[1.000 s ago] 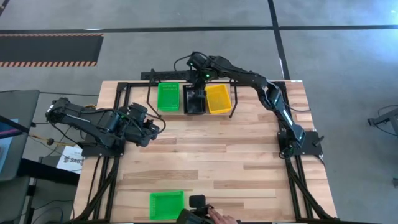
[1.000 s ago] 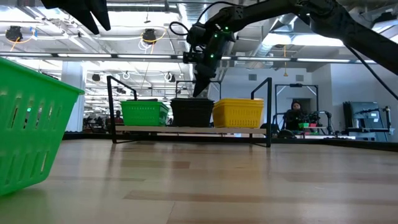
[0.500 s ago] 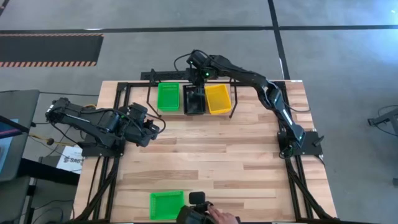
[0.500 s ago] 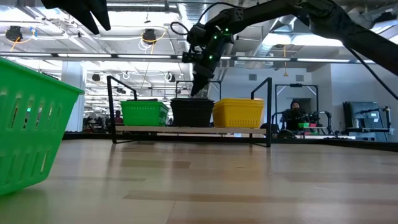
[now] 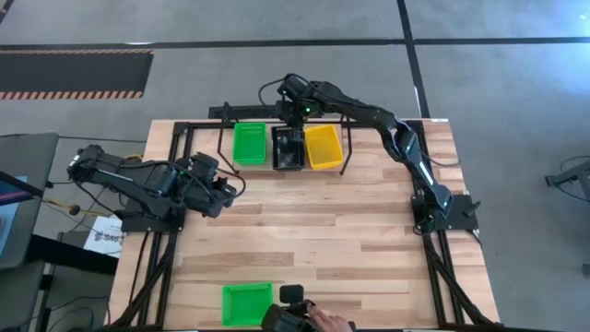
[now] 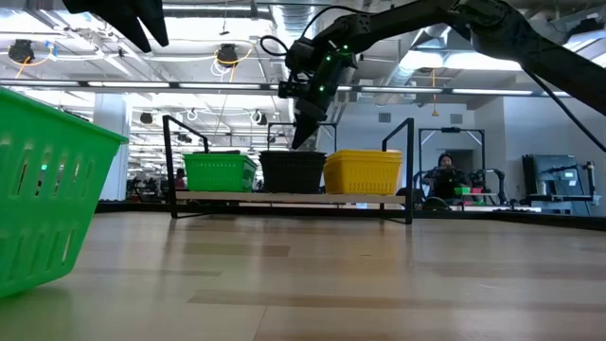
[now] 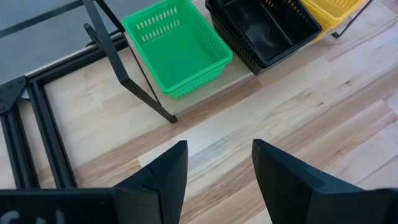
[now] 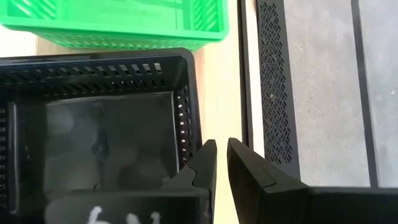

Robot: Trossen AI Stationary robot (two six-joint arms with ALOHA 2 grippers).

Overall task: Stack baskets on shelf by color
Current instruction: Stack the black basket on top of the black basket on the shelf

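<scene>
The shelf (image 6: 284, 196) stands at the table's far edge on thin black legs. On its plank a green basket (image 5: 248, 143), a black basket (image 5: 288, 149) and a yellow basket (image 5: 323, 146) stand side by side. In the left wrist view the black basket (image 7: 267, 25) has nothing in it. Another green basket (image 5: 247, 302) rests on the table at the near edge. My right gripper (image 8: 221, 149) hovers just above the black basket's far rim (image 8: 186, 93), pointing down, fingers shut with a thin slit and empty. My left gripper (image 7: 217, 162) is open and empty at the table's left.
A person's hand (image 5: 327, 323) and a dark device (image 5: 293, 297) are at the near edge, beside the green basket, which fills the low view's left (image 6: 47, 189). The black table frame (image 5: 175, 138) runs along the sides. Bare wood lies between the shelf and the near edge.
</scene>
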